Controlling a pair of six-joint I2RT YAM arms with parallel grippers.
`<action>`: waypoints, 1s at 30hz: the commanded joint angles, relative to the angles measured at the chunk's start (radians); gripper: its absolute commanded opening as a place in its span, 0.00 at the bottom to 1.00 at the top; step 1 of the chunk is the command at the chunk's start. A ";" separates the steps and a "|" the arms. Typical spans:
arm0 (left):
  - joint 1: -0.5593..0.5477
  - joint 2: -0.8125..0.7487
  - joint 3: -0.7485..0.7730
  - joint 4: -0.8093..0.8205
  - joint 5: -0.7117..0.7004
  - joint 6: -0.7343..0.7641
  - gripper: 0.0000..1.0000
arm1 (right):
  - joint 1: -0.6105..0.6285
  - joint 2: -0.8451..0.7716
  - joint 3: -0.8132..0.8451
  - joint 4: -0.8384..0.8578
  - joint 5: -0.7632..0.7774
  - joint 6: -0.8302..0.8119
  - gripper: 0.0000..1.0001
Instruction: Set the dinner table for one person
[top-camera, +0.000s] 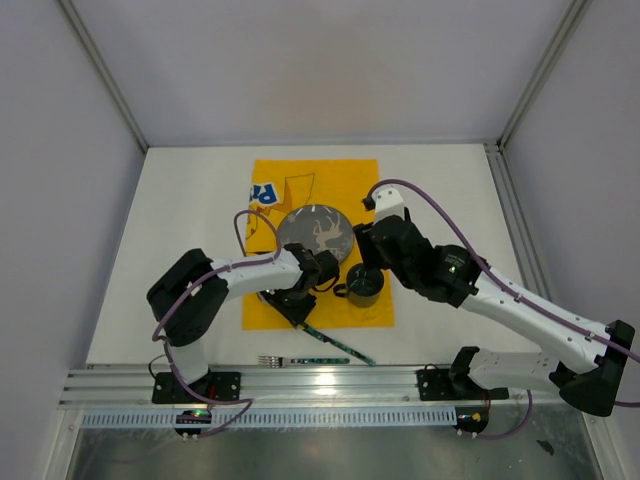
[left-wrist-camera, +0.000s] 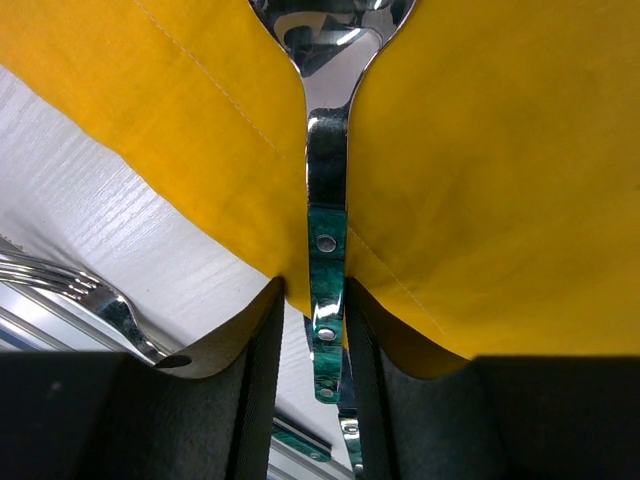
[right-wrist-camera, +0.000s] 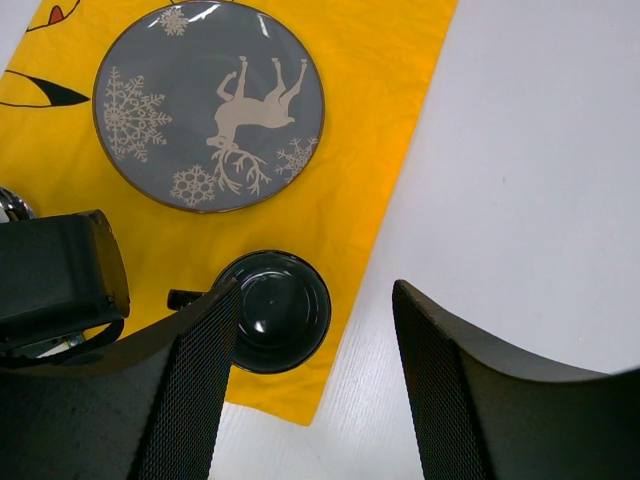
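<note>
Count: one grey round reindeer-print plate (top-camera: 318, 232), one dark mug (top-camera: 365, 286), one steel green-handled spoon (left-wrist-camera: 328, 200), one steel fork (top-camera: 270, 359), one yellow cloth (top-camera: 300, 180). All sit on the matte white dinner table (top-camera: 450, 190), which fills a white-walled cell. Left gripper (left-wrist-camera: 315, 285) jaws are narrow astride the spoon handle, gap on one side. Right gripper (right-wrist-camera: 318, 290) jaws are wide over the mug.

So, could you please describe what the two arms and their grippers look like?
The left arm and right arm share one look: white tubular links between bulky black joint housings, each with a looping purple cable. The right gripper has broad, curved black fingers with a fine mesh-like texture; the left gripper has dark, smooth-looking fingers.
</note>
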 joint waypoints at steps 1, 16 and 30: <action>-0.006 -0.025 -0.013 0.009 -0.011 -0.019 0.32 | -0.007 -0.026 -0.005 0.023 0.014 0.007 0.66; -0.007 -0.020 0.095 -0.072 -0.009 0.045 0.10 | -0.009 -0.016 -0.046 0.038 0.021 0.012 0.66; -0.026 0.024 0.186 -0.138 0.000 0.077 0.12 | -0.021 -0.002 -0.077 0.057 0.020 -0.001 0.66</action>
